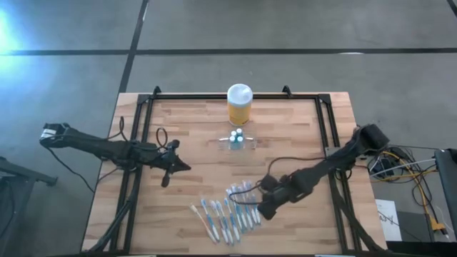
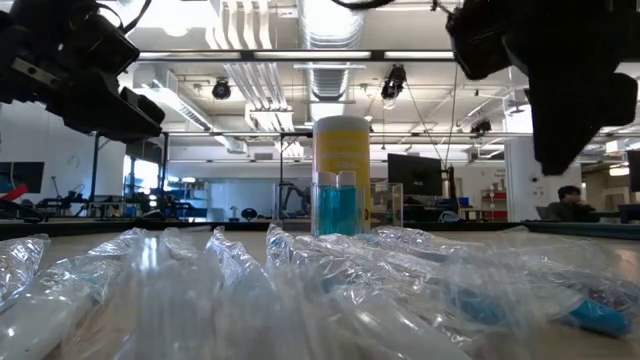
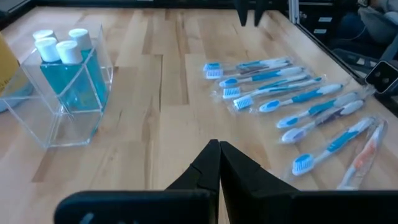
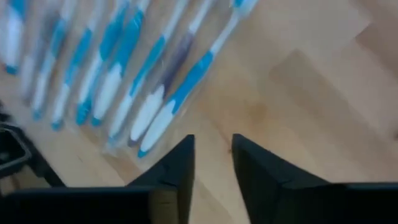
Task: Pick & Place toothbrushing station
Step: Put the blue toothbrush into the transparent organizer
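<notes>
Nearest the front edge of the wooden worktop [image 1: 193,164] lies a row of wrapped toothbrushes [image 1: 227,213], side by side, most with blue handles and one with an orange tint at the left end of the row. In the low view their clear wrappers [image 2: 300,290] fill the foreground.

The right end effector [image 1: 263,208] hangs just beside the right end of that row, its tip low over the wood. In the right wrist view its two dark fingers [image 4: 177,168] stand a narrow gap apart with nothing between them, only bare wood showing through; the closest brush lies just beyond the fingertips, not touching them.

Farther back on the left, the left end effector [image 1: 178,165] hovers over bare wood, well apart from the brushes. Its fingers [image 3: 208,168] are pressed together and hold nothing.

Beyond both, near the middle of the worktop, stands the toothbrushing station [image 1: 236,140], a clear plastic holder with upright walls; inside it sit small blue bottles [image 3: 62,65] with white caps. It stands upright, apart from both arms.

Just behind the holder, at the far edge, is a yellow jar [image 1: 239,104] with a white lid
</notes>
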{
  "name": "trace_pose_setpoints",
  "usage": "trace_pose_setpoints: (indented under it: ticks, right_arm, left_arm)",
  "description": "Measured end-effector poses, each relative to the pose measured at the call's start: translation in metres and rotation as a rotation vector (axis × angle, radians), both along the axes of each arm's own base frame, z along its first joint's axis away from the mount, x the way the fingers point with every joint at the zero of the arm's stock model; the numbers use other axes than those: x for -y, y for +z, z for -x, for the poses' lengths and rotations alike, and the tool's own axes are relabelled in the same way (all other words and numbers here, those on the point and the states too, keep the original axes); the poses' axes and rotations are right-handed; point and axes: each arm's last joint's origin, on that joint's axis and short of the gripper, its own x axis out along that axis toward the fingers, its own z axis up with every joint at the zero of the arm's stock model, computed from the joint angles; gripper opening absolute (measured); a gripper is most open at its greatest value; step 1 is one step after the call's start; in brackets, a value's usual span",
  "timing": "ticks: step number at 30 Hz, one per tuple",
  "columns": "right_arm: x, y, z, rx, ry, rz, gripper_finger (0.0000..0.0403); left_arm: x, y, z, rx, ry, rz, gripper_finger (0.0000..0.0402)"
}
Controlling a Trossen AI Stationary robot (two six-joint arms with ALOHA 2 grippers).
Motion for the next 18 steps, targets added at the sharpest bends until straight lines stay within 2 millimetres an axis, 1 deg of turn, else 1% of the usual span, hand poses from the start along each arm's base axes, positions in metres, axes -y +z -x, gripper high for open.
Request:
trace_pose_setpoints:
  ticks: [5,9,13,18]
  right_arm:
    - [-0.012,-0.006,-0.023,-0.045,0.04,0.015,0.0171]
    - [-0.013,-0.011,-0.041,-0.042,0.004,0.093,0.0202]
    - [-0.009,-0.015,-0.055,-0.028,0.04,0.131,0.0215]
    - [0.0,-0.031,-0.063,-0.075,0.072,0.14,0.0217]
  left_arm:
    - [0.001,-0.001,0.0,-0.007,-0.014,0.008,0.0009]
    - [0.001,-0.001,0.0,-0.007,-0.019,0.011,0.0009]
    - [0.001,-0.001,0.0,-0.001,-0.02,0.014,0.0009]
    - [0.001,0.001,-0.001,0.017,-0.02,0.013,0.0009]
